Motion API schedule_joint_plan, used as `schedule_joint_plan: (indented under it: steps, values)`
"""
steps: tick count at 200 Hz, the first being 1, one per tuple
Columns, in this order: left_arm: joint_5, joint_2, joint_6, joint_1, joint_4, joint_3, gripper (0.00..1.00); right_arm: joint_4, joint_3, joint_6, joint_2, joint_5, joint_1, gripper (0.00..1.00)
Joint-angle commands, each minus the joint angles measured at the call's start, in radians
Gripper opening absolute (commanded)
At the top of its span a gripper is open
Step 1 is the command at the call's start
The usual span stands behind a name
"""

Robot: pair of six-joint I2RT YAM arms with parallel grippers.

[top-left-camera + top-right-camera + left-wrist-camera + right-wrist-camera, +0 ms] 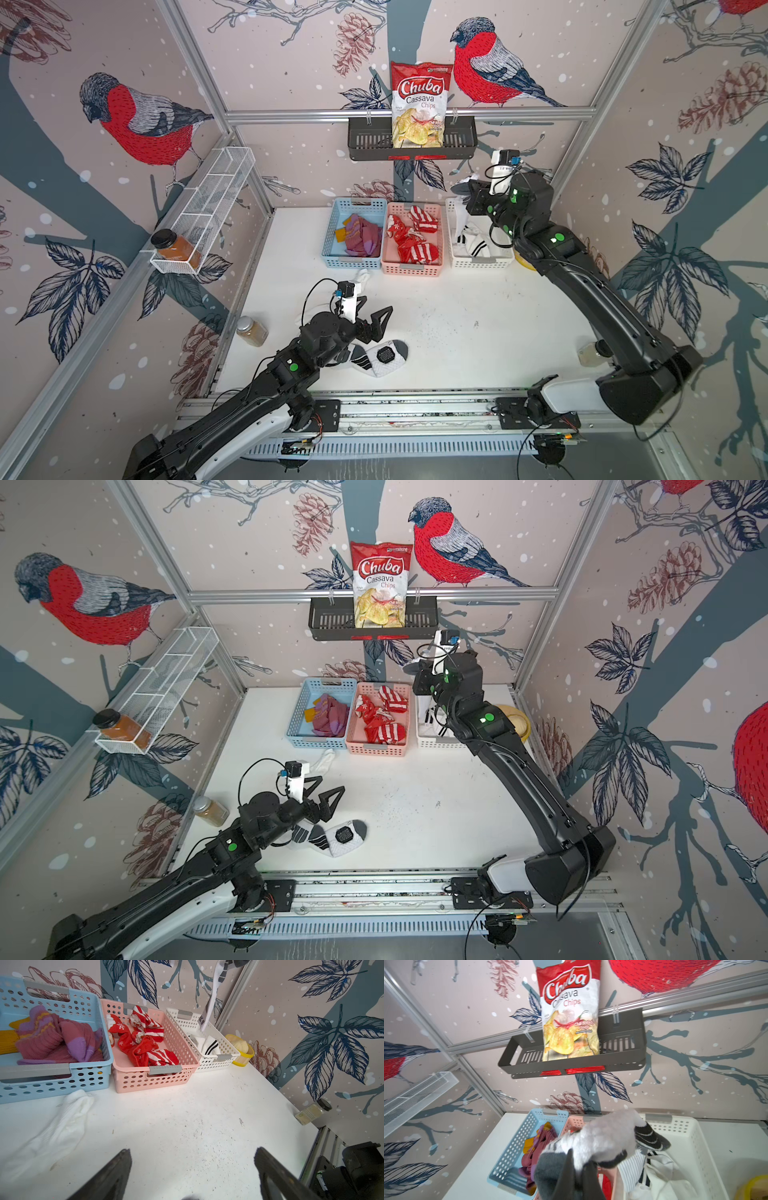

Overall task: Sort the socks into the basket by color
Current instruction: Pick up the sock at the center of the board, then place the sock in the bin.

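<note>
Three perforated plastic baskets sit side by side at the back of the white counter (457, 332). The blue basket (87, 1076) holds maroon-purple socks (62, 1043), the pink basket (133, 1082) red-and-white socks (145, 1047), and the white basket (209, 1064) black-striped white socks (209, 1046). The right hand (579, 1157) is clamped on a grey-and-white sock (600, 1136), dangling it over the white basket! The left hand (377, 305), jaws wide apart, hovers above a grey-patched white sock (384, 357) on the counter.
</note>
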Motion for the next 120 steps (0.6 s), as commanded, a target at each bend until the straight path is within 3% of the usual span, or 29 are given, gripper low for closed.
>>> schedule_joint_plan:
  steps: [1,74,120]
  values:
    - [0.014,-0.005,0.012,-0.003,0.046,-0.005,0.93,0.032,0.041,-0.031,0.049,0.021,-0.055,0.08]
    - [0.018,-0.025,0.012,-0.005,0.04,-0.018,0.93,0.166,0.056,-0.022,0.264,-0.062,-0.215,0.08]
    - [0.014,-0.022,0.009,-0.005,0.04,-0.02,0.93,0.246,0.001,-0.007,0.332,-0.121,-0.245,0.08]
